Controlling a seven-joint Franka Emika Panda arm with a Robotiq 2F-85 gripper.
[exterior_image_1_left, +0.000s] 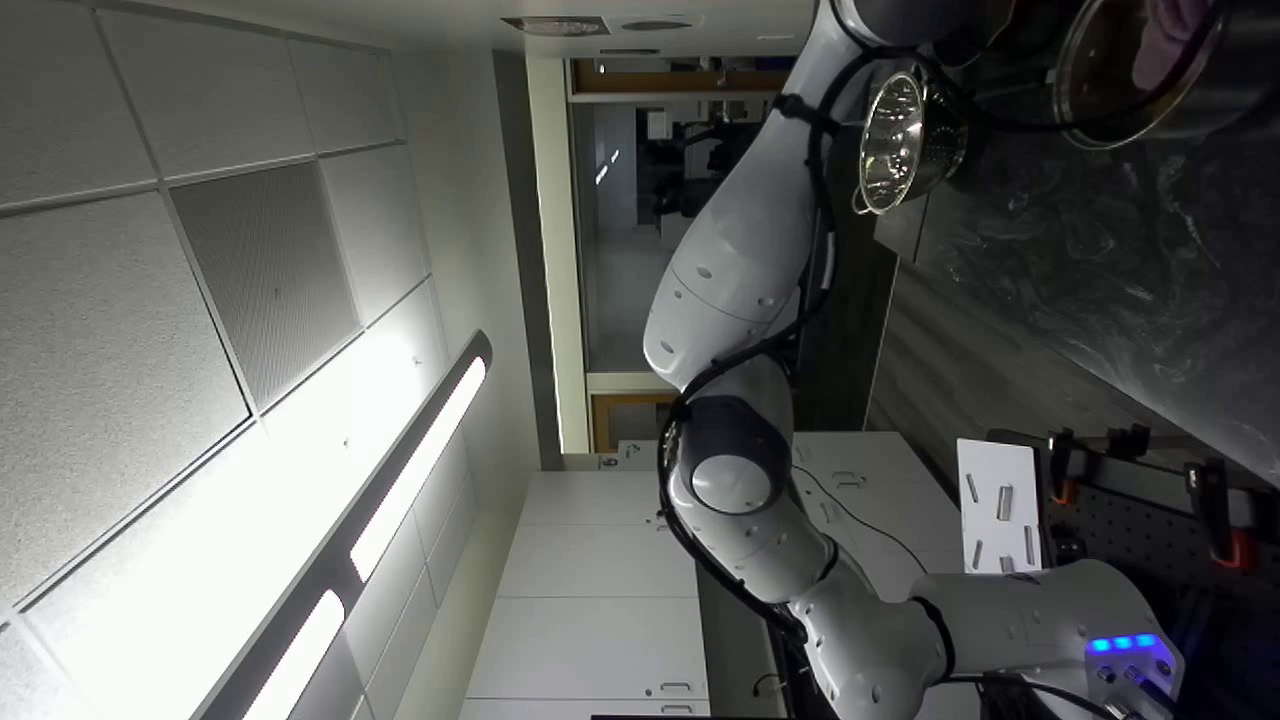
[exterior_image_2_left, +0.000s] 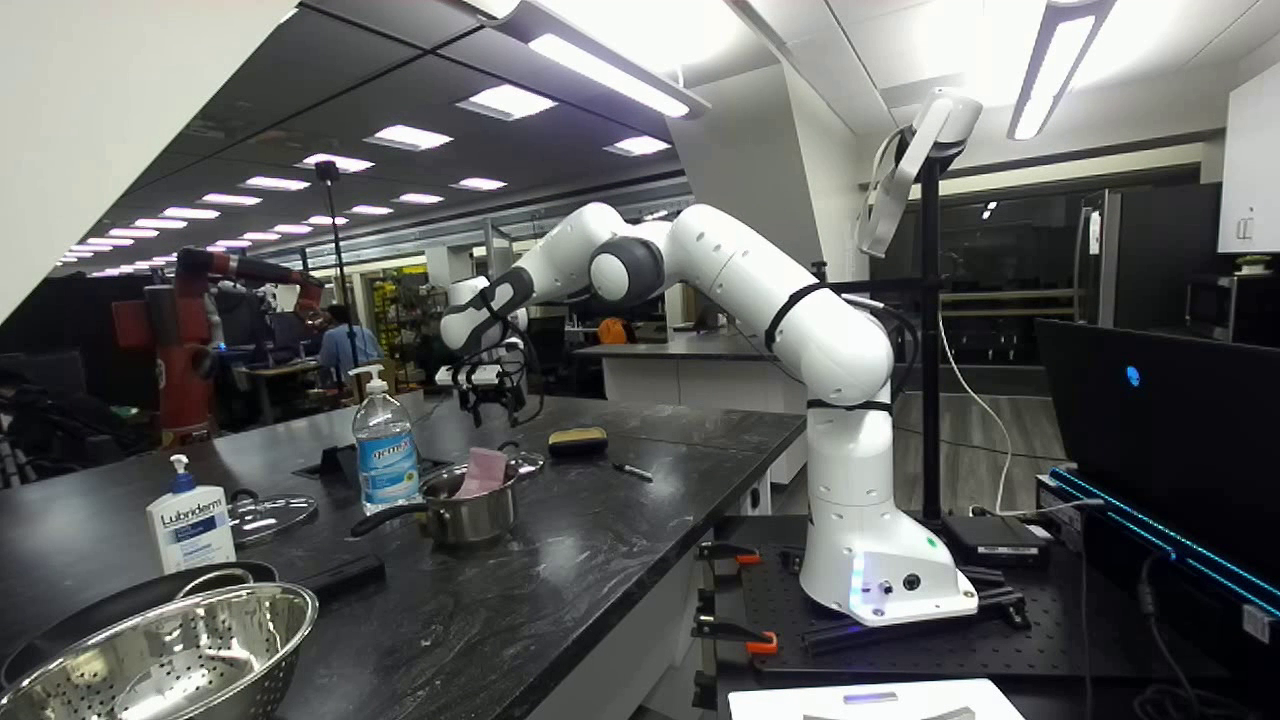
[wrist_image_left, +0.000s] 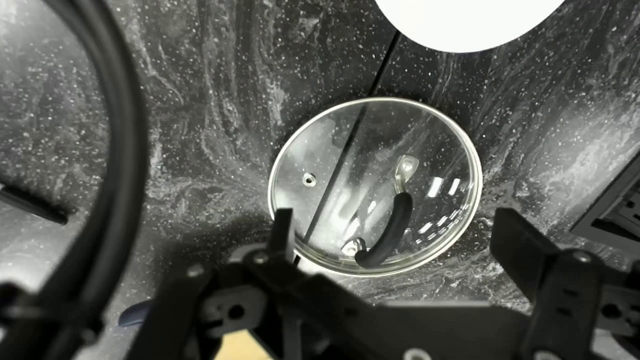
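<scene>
The tool (wrist_image_left: 393, 225) hangs with its jaws wide, above and clear of the lid (wrist_image_left: 340, 150), whose black handle (wrist_image_left: 397, 227) shows between the jaws in the wrist view. The lid lies on the dark desk (wrist_image_left: 210, 150); near it in an exterior view stands the pot (exterior_image_2_left: 475, 518) with a pink cloth (exterior_image_2_left: 485, 472) in it, then the clear bottle (exterior_image_2_left: 387, 455), the lotion (exterior_image_2_left: 193, 527) and, well away, the colander (exterior_image_2_left: 200, 650).

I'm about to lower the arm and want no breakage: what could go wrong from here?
In the wrist view, one of the open fingers overlaps the glass lid, so descending here might strike glass. Its handle runs slantwise to them, so a grip might twist it. The black cable looping beside the fingers could snag.
</scene>
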